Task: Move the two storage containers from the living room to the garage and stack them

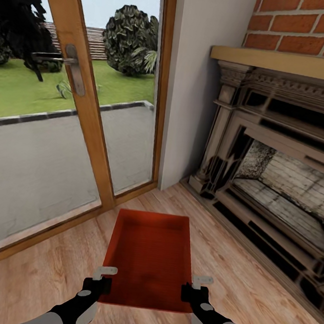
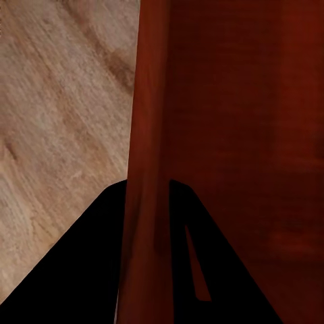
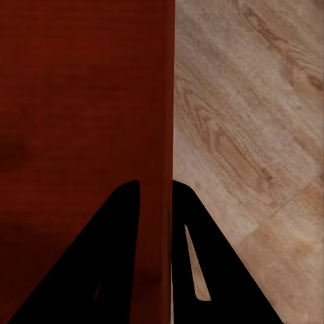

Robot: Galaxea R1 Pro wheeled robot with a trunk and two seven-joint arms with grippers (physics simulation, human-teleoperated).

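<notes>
One orange-red storage container (image 1: pixel 148 256) with no lid lies lengthwise in front of me over the light wood floor of the living room. My left gripper (image 1: pixel 102 282) is shut on its left wall near the close end, and my right gripper (image 1: pixel 193 289) is shut on its right wall opposite. In the left wrist view the red wall (image 2: pixel 150 135) runs between the two black fingers of the left gripper (image 2: pixel 148 202). The right wrist view has the container's wall (image 3: pixel 162 101) pinched in the right gripper (image 3: pixel 156 196). Whether the bin touches the floor I cannot tell.
Wood-framed glass doors (image 1: pixel 82 112) stand ahead on the left, with a lawn and paving outside. A pale wall corner (image 1: pixel 191 85) rises straight ahead. The brick fireplace (image 1: pixel 280 185) with its dark surround fills the right side. Plank flooring (image 1: pixel 28 277) lies around the bin.
</notes>
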